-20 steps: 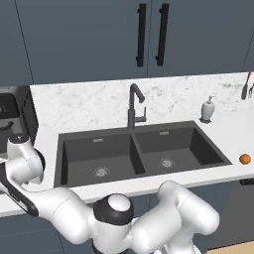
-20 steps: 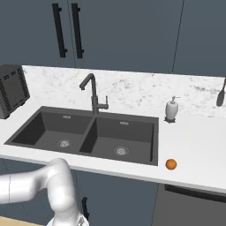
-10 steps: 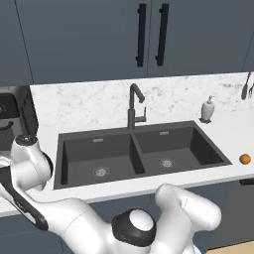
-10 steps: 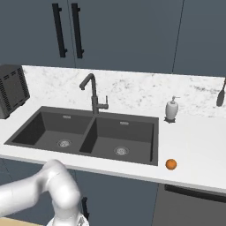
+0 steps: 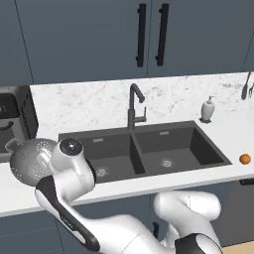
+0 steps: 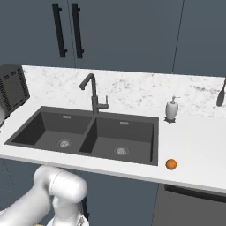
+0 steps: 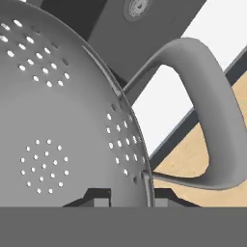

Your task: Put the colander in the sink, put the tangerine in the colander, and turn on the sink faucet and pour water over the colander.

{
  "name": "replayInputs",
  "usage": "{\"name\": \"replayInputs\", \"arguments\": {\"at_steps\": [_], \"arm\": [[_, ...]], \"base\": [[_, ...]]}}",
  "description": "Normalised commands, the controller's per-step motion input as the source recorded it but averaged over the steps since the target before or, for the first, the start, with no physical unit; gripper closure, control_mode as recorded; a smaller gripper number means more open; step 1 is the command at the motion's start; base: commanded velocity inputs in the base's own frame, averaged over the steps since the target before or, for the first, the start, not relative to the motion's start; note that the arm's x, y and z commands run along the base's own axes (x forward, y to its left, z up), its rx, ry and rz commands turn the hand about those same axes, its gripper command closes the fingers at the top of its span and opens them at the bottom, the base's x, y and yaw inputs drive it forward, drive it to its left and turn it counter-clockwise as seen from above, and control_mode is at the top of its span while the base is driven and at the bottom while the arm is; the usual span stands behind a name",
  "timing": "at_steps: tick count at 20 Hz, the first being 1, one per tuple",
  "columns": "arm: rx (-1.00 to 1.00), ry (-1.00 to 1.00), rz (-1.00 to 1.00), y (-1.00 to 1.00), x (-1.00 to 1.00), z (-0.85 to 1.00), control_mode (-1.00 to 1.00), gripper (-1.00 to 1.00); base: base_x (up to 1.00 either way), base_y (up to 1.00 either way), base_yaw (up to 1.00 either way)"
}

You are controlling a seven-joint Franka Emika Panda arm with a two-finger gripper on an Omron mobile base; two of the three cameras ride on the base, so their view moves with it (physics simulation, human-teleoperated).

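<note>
The colander [image 5: 30, 161], a silver-grey bowl dotted with holes, hangs just above the white counter left of the sink [image 5: 149, 149]. My gripper [image 7: 128, 198] is shut on its rim, beside one loop handle [image 7: 212, 111]. In the hand view the perforated wall [image 7: 53, 120] is very close, with the rim running between the finger tips. Both basins of the dark sink [image 6: 88, 128] are empty. The gooseneck faucet [image 5: 133, 106] [image 6: 92, 92] stands behind the divider and no water runs. On the counter right of the sink lies the tangerine [image 5: 244, 158] [image 6: 171, 164].
A white soap dispenser [image 5: 207, 109] [image 6: 171, 109] stands behind the right basin. A black appliance [image 5: 15, 119] [image 6: 11, 92] sits at the far left of the counter, close behind the colander. A dark utensil [image 6: 220, 98] leans at the far right. Dark cabinets hang above.
My hand has shifted right toward the sink, and the colander now shows beside it above the counter. The arm's elbow has swung lower across the front.
</note>
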Motion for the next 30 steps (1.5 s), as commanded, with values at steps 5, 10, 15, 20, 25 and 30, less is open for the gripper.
{"name": "replayInputs", "arguments": {"at_steps": [5, 10, 15, 20, 25, 30], "arm": [[0.05, 0.13, -0.63, -1.0, -0.02, 0.43, -1.0, 1.0], [0.08, 0.26, -0.73, -0.94, 0.1, 0.44, -1.0, 1.0], [0.25, 0.29, -0.47, -0.52, 0.19, 0.18, -1.0, 1.0], [0.14, 0.1, -0.31, -0.01, 0.58, -0.05, -1.0, 1.0], [0.06, 0.0, -0.34, 0.26, 0.61, -0.22, -1.0, 1.0], [0.05, 0.14, -0.32, 0.3, 0.43, -0.07, -1.0, 1.0]], "base": [[0.0, 0.0, 0.0], [0.0, 0.0, 0.0], [0.0, 0.0, 0.0], [0.0, 0.0, 0.0], [0.0, 0.0, 0.0], [0.0, 0.0, 0.0]]}}
